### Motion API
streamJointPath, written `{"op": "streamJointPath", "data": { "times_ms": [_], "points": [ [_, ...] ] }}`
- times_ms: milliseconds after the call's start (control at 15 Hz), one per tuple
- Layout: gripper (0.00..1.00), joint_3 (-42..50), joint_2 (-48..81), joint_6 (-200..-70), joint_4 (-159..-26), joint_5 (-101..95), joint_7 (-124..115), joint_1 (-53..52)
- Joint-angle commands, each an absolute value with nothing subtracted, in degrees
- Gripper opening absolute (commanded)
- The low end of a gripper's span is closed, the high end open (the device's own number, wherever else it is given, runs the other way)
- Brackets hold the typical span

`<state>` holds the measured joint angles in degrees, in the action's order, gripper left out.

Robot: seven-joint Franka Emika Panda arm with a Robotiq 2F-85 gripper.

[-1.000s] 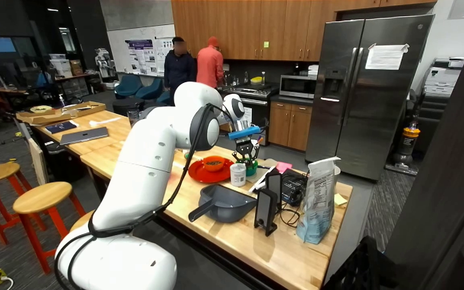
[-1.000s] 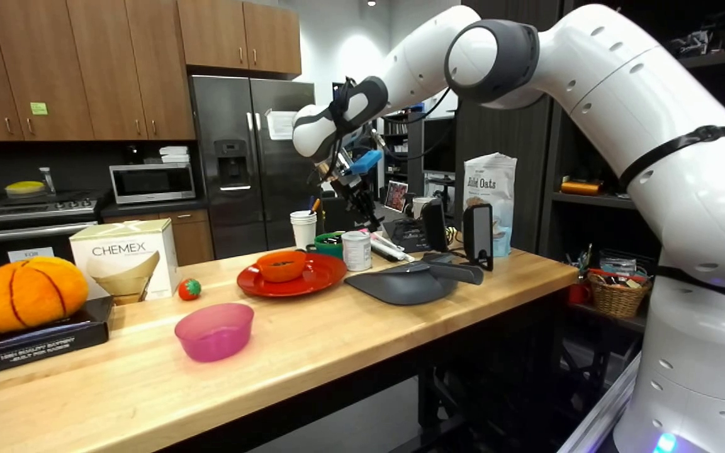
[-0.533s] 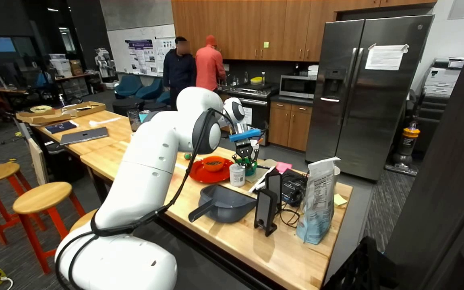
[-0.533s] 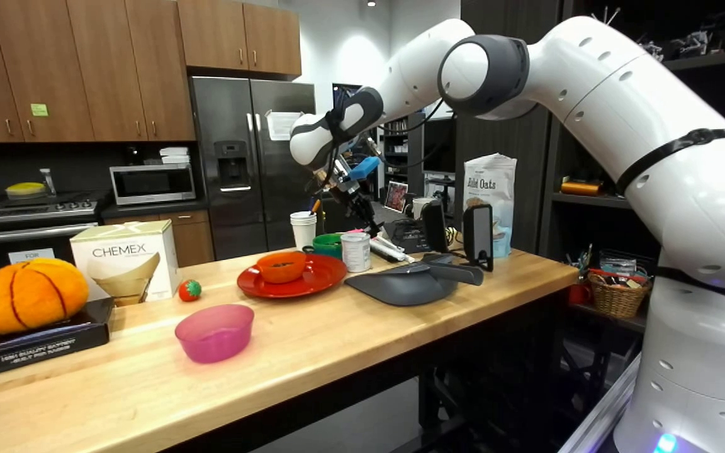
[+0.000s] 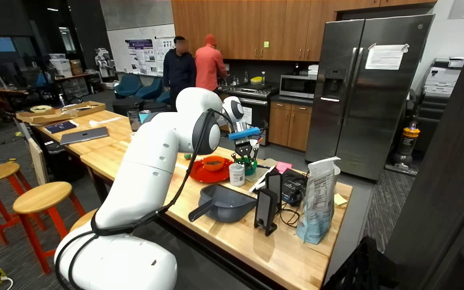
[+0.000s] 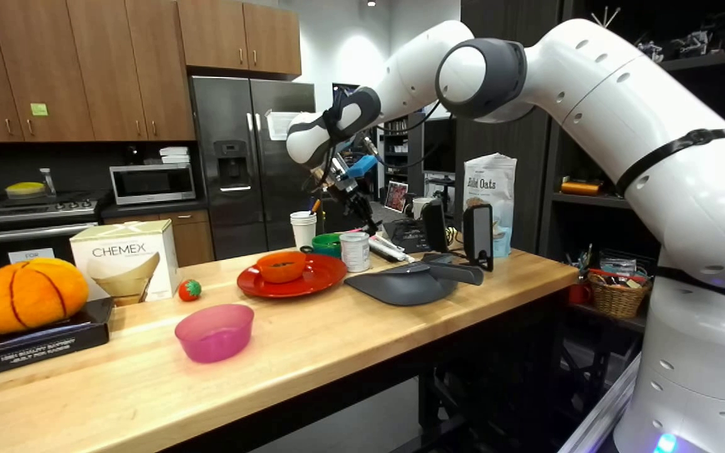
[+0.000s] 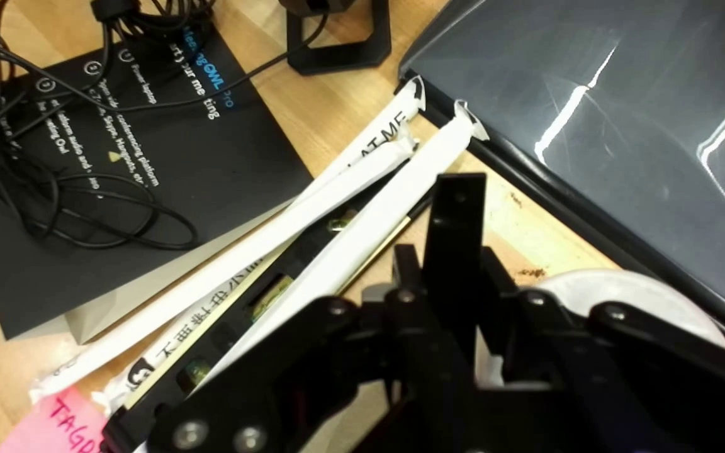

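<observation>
Kitchen-type room, big steel fridge (image 5: 369, 96) at the back, person in red (image 5: 208, 66) over by the counters. Wooden surface (image 5: 296, 257) up front is pretty cluttered. Robot's gripper (image 7: 460, 189) has its fingers slightly apart, angled down over the mess. Closest stuff in the wrist view is a few white-wrapped sticks (image 7: 224, 269), lying slantwise between a black printed thing (says Meeting Owl Pro) (image 7: 230, 176) and a gray dustpan (image 7: 639, 75), with a pink note (image 7: 41, 428) at their lower ends. The gripper isn't touching them. White tub (image 5: 237, 175) and green mug (image 6: 326, 245) stand near it in both exterior views. Beside those, an orange bowl (image 6: 281, 267) sits on a red plate (image 6: 325, 274); a pink bowl (image 6: 214, 333) is well apart.
</observation>
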<state>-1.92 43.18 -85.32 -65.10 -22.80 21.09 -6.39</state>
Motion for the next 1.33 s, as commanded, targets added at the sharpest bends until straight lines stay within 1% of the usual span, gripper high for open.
{"op": "streamJointPath", "data": {
  "times_ms": [0,67,133,200,400,467,667,733,1267],
  "points": [
    [0.13,-1.22,44.32,-83.27,-62.51,-24.24,22.39,-7.07],
    [0.35,-1.18,44.45,-83.23,-62.33,-24.50,22.40,-7.13],
    [0.51,-1.16,44.46,-82.95,-62.21,-24.75,22.41,-7.25],
    [0.55,-1.11,44.46,-82.81,-62.17,-25.00,22.32,-7.37],
    [0.73,-1.01,44.42,-82.48,-62.05,-25.97,22.16,-7.60],
    [0.81,-1.02,44.37,-82.40,-62.03,-26.13,22.14,-7.61],
    [0.98,-1.06,44.20,-82.44,-61.98,-26.59,22.07,-7.68],
    [1.00,-1.06,44.08,-82.54,-61.93,-26.65,22.03,-7.71],
    [1.00,-0.54,42.43,-81.86,-59.94,-27.93,21.17,-9.55]
  ]
}}
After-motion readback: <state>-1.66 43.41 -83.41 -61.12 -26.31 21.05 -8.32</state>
